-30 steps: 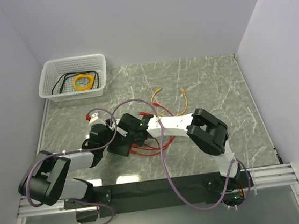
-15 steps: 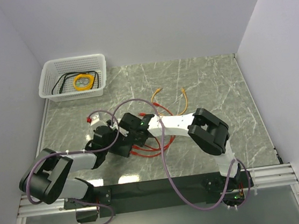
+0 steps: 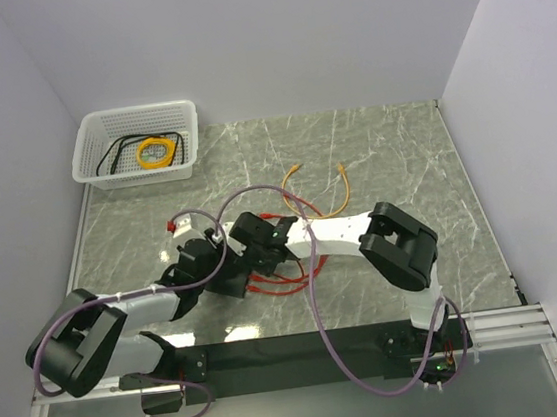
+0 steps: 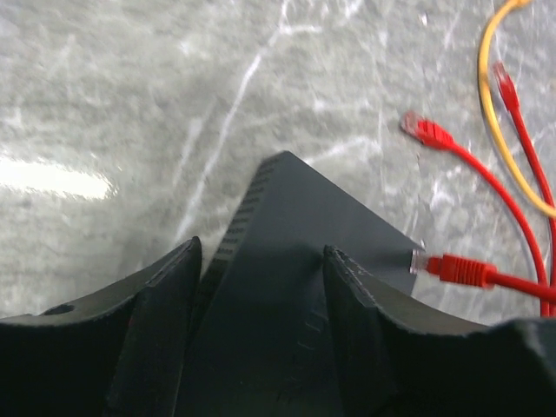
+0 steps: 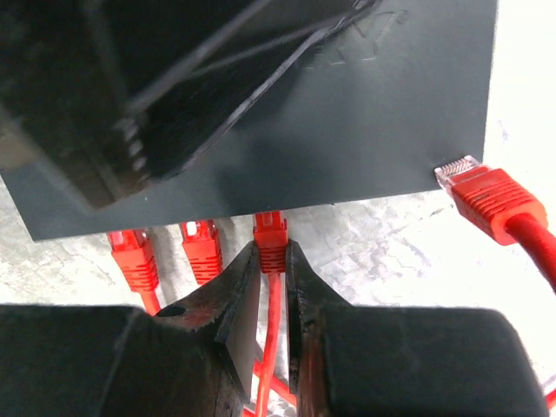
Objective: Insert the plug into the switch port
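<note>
Plug (image 5: pixel 270 230) sits end-on to the near edge of the black box (image 5: pixel 347 113). Its long axis is square to that edge, its tip is at the box and its red cord (image 5: pixel 268 347) trails straight back from it. The switch port is hidden under the edge, so how deep the plug sits cannot be told.

Seen from the right wrist, the left gripper (image 4: pixel 261 252) is over the box's left part, its jaws open. Along the near edge, left of the plug, two more red connectors (image 5: pixel 201 248) meet the box in the same way, close together and parallel. The right gripper (image 5: pixel 271 252) has its jaws clamped on the plug's boot from both sides, with little room between it and the nearest neighbour.

At the box's right near corner lies a loose red connector (image 5: pixel 486 195), its clear tip just beside the corner and pointing at it on a slant. Past the box's far corner, bare marble desk (image 4: pixel 130 87) lies open. Seen from the left wrist, to the right of that corner lie another loose red connector (image 4: pixel 426 130) and a yellow cord (image 4: pixel 485 113)
</note>
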### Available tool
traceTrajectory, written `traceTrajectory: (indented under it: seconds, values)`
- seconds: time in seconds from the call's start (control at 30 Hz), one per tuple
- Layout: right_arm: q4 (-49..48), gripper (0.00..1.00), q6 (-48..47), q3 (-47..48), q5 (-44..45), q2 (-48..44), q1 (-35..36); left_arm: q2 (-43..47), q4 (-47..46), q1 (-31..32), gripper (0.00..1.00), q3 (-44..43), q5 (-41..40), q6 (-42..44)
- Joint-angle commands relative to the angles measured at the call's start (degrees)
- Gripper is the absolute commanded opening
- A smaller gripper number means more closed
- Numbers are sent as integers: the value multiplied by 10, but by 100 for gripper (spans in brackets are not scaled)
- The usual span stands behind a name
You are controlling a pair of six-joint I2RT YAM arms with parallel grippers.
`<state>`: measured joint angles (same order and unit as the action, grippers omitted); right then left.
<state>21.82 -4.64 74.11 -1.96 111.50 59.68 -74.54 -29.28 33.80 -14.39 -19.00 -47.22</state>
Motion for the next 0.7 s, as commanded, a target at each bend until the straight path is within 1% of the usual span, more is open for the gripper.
traceTrajectory:
  seconds: [0.0, 0.27, 0.33, 0.43, 0.47, 0.57, 0.63, 0.67]
  values:
    - [-337, 0, 32, 7, -60, -48, 15, 15, 46, 72, 62, 0, 222, -53]
    - [-332, 0, 45, -51, -39, -71, 16, 45, 104, 72, 74, -20, 194, -45]
    - [-333, 2, 45, -63, -29, -77, 15, 52, 113, 72, 75, -24, 192, -45]
    - [-332, 10, 45, -76, -11, -86, 16, 51, 120, 72, 77, -31, 191, -45]
    - [-330, 15, 45, -74, -7, -85, 16, 51, 127, 72, 77, -34, 192, -44]
    - [-307, 24, 45, -67, 5, -88, 16, 52, 136, 72, 78, -42, 191, -44]
    - [-305, 29, 45, -78, 8, -98, 16, 60, 142, 72, 78, -42, 191, -43]
    - [-307, 32, 47, -84, 14, -103, 16, 62, 145, 72, 79, -43, 172, -42]
